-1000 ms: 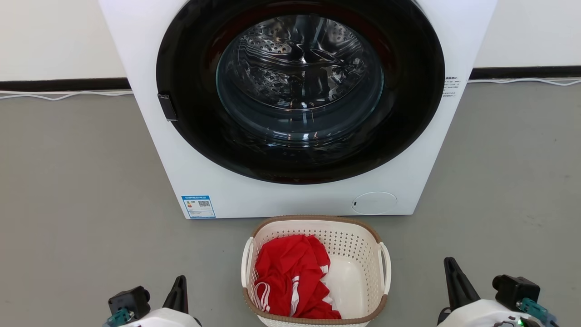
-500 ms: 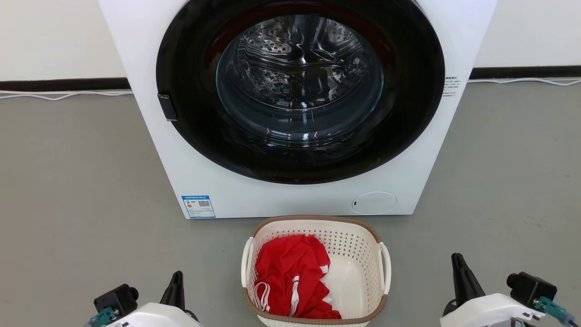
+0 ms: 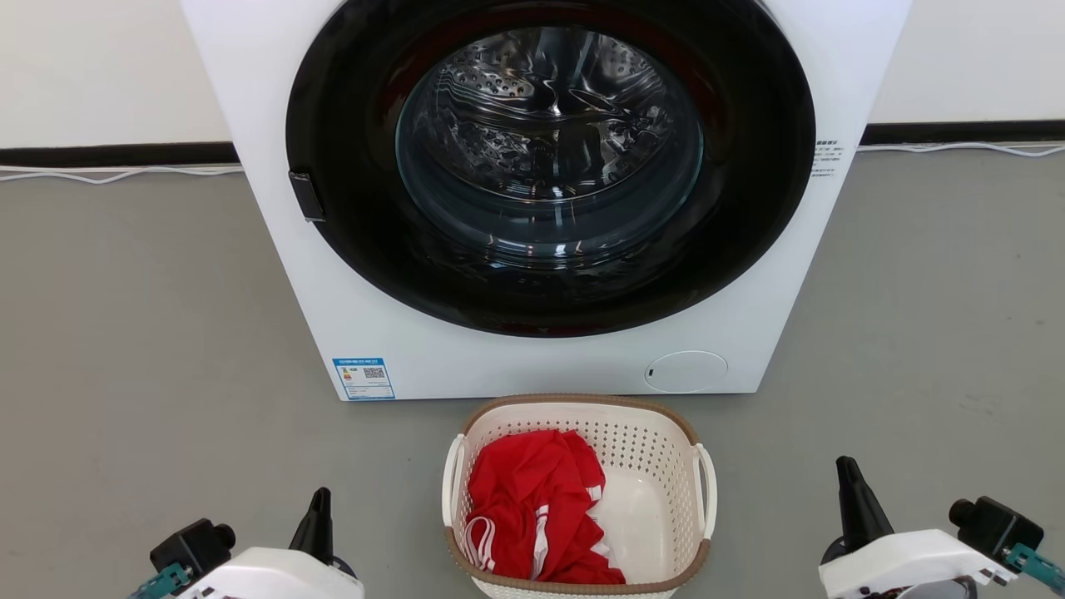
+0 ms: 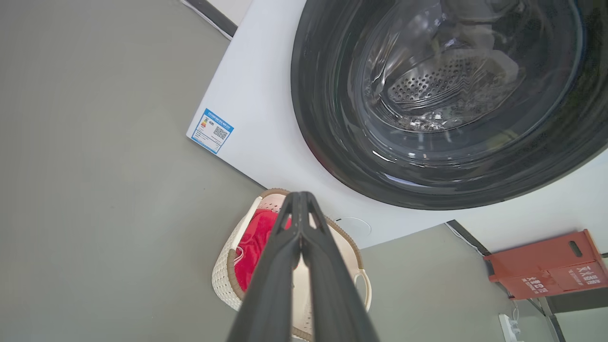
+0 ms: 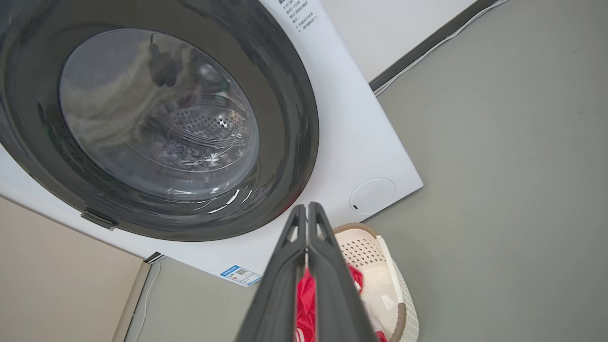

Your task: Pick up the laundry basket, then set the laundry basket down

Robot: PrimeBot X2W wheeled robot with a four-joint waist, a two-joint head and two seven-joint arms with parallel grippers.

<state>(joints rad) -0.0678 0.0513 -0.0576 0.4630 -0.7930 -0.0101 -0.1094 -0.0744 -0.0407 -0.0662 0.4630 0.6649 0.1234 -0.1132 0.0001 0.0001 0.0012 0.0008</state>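
Laundry basket [image 3: 574,401] stands on the grey floor [image 3: 133,333], just in front of the washing machine [image 3: 258,125], with a red garment [image 3: 532,491] lying inside. My left pincer [image 3: 319,499] and right pincer [image 3: 847,467] flank it, clear of its handles. Both have fingers pressed together and grip nothing.

White front-loading washing machine [image 3: 549,366] stands on a grey floor [image 3: 150,333] before a pale wall [image 3: 100,66]. Round dark-rimmed glass door [image 3: 549,166] closed, perforated steel drum visible behind it. Black latch [image 3: 306,196] at the door's left edge. Blue label [image 3: 364,378] at lower left of the front, round cover [image 3: 686,371] at lower right. Black skirting [image 3: 116,155] along the wall, white cable [image 3: 108,175] just before it. Crumpled red garment [image 3: 532,499] with white stripes lies near the machine's front. Red box [image 4: 546,266] against the wall in the left wrist view
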